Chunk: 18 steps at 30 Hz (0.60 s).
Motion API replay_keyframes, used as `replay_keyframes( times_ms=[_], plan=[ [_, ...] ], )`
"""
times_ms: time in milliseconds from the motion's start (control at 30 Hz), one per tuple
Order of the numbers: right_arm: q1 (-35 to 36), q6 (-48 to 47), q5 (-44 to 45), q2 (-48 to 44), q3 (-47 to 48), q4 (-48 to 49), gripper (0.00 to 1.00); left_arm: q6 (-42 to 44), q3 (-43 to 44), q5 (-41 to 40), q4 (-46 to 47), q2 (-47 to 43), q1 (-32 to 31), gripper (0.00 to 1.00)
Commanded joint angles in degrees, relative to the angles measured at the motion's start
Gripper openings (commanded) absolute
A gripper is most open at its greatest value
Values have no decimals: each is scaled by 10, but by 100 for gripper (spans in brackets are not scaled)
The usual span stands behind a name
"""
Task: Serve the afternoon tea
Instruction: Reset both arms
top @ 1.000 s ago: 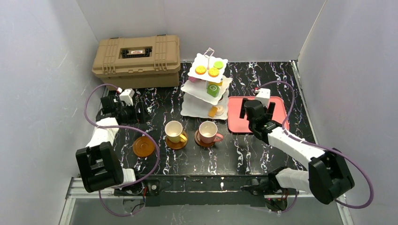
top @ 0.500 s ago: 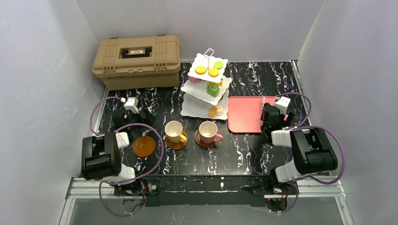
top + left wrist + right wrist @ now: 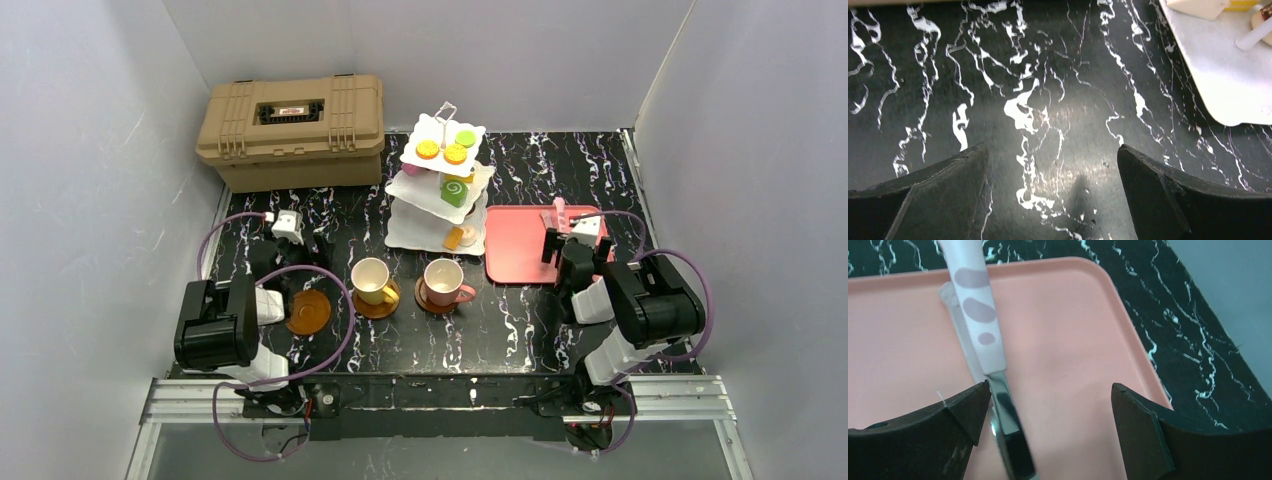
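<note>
**Tea set at desk centre, both tools wide and empty**

Black marbled desk (image 3: 540, 320) carries everything; tan ribbed case (image 3: 290, 130) at 11 o'clock, lid shut; white three-tier stand (image 3: 415, 232) at 12 o'clock, upright, wire loop on top; pink-red tray (image 3: 520, 250) just beside it at its 3 o'clock, flat on desk; yellow cup (image 3: 371, 280) and pink cup (image 3: 442, 281) at 6 o'clock of the stand, side by side, each upright on its own brown saucer; third saucer (image 3: 307, 312) bare, at 9 o'clock of the yellow cup; toy pastries (image 3: 428, 149) on all tiers, orange and green ones on top, green roll in the middle; spotted-handled utensil (image 3: 979, 315) lies on the tray.

Left tool (image 3: 1052, 150) wide, nothing between fingers, low over bare desk, stand's bottom plate corner at its 2 o'clock; right tool (image 3: 1050, 387) wide, over the tray, utensil's metal end by its left finger, contact cannot tell.
</note>
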Motion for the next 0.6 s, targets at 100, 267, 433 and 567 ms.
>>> replay_keyframes(
  times_ms=[100, 267, 433, 567],
  plan=[
    [-22, 0, -13, -5, 28, 14, 98, 15, 14, -23, -2, -12, -8, 99],
    [-22, -2, -13, 0, 28, 25, 99, 15, 14, -24, -2, -11, -9, 99],
    [-22, 0, -13, -2, 29, 20, 98, 23, 23, -41, -17, -9, -19, 99],
    [-22, 0, -13, -2, 29, 20, 98, 30, 17, -44, -17, -16, -20, 99]
  ],
)
